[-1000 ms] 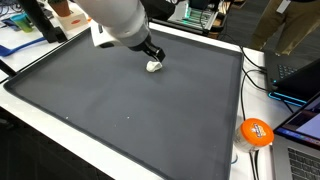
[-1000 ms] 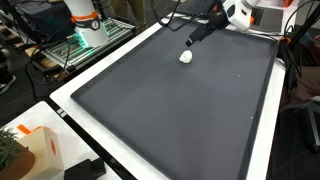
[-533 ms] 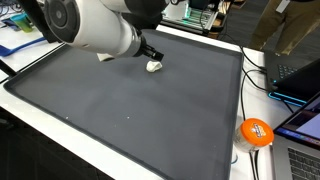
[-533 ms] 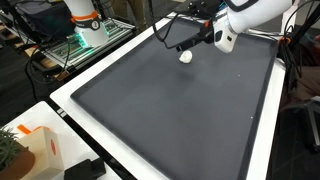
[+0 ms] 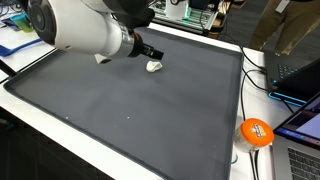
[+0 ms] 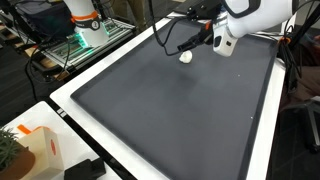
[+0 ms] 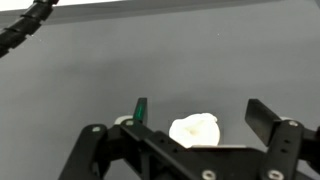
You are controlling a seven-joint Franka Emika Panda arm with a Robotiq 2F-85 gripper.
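A small white lump (image 7: 194, 129) lies on the dark grey mat (image 5: 130, 100). In the wrist view it sits between my gripper's (image 7: 200, 116) two black fingers, apart from both, with the jaws standing wide open and nothing held. In both exterior views the gripper (image 5: 149, 52) (image 6: 188, 38) hangs just above the white lump (image 5: 153, 66) (image 6: 186, 56) near the mat's far edge. The arm's big white body fills the upper left in an exterior view and hides part of the mat behind it.
A jar with an orange lid (image 5: 255, 131) rests on the white table border beside cables and a laptop (image 5: 300, 75). A white-and-orange box (image 6: 30, 140), a plant (image 6: 8, 152) and a black device (image 6: 85, 170) stand off the mat's near corner.
The arm has swung round, so its white body now looms larger in the exterior views. The gripper stays open over the white lump, which has not moved.
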